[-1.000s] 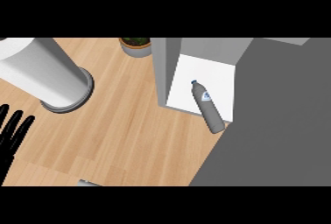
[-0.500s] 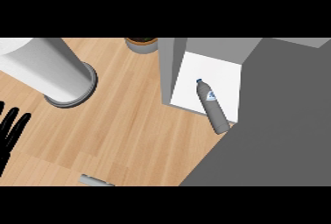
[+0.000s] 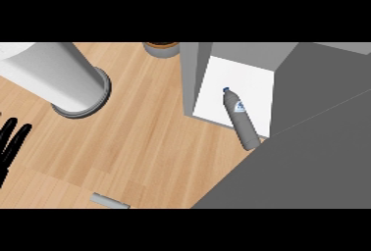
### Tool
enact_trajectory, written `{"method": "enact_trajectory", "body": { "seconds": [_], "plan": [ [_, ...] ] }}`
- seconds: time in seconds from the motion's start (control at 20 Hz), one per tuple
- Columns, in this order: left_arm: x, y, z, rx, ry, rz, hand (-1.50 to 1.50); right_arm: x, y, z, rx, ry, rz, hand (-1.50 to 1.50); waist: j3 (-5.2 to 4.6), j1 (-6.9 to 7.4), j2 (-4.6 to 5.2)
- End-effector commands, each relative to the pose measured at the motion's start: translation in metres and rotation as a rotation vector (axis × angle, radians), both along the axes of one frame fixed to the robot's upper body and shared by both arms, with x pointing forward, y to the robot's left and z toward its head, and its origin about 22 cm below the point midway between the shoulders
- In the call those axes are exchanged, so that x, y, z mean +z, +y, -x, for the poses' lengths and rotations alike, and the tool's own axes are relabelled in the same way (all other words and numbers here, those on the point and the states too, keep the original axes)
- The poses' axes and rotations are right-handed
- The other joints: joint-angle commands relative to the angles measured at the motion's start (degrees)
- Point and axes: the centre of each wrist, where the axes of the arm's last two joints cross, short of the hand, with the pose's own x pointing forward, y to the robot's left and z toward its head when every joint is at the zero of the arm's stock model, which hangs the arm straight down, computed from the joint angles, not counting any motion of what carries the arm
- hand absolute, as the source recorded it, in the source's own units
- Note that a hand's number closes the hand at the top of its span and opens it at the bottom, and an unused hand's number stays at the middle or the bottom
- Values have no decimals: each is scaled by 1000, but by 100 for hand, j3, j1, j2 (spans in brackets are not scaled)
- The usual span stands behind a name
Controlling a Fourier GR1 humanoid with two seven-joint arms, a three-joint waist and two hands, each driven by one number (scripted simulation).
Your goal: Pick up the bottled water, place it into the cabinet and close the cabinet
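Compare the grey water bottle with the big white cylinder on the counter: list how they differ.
The slim grey water bottle lies on its side, while the large white cylinder stands upright on a grey ring base. The bottle is thin and tapers to a small blue cap; the cylinder is far wider and even along its length. The bottle rests partly on the white cabinet floor; the cylinder sits on the wooden counter. Both are round-bodied.

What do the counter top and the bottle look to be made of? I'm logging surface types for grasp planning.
The counter top looks like light wood with a matt finish: parallel plank seams and fine grain lines run across it. The bottled water looks like greyish plastic, hedged since it reads nearly opaque; a blue cap and a small blue-and-white label suggest a standard drink bottle.
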Motion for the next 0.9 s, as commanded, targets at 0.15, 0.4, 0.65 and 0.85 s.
{"method": "enact_trajectory", "body": {
  "seconds": [0.15,0.4,0.65,0.85],
  "plan": [
    [1,4,-2,-5,7,-7,-150,2,9,-28,-98,-33,103,150,0,31,-34],
    [0,5,-4,-9,9,-1,-150,-1,16,-55,-141,-21,187,150,8,3,-52],
    [-3,8,-3,4,24,-8,-150,-3,27,-88,-202,14,205,150,30,-13,-80],
    [-1,8,-6,-3,13,-3,-150,-1,45,-118,-215,51,207,150,59,-52,-103]
  ]
}}
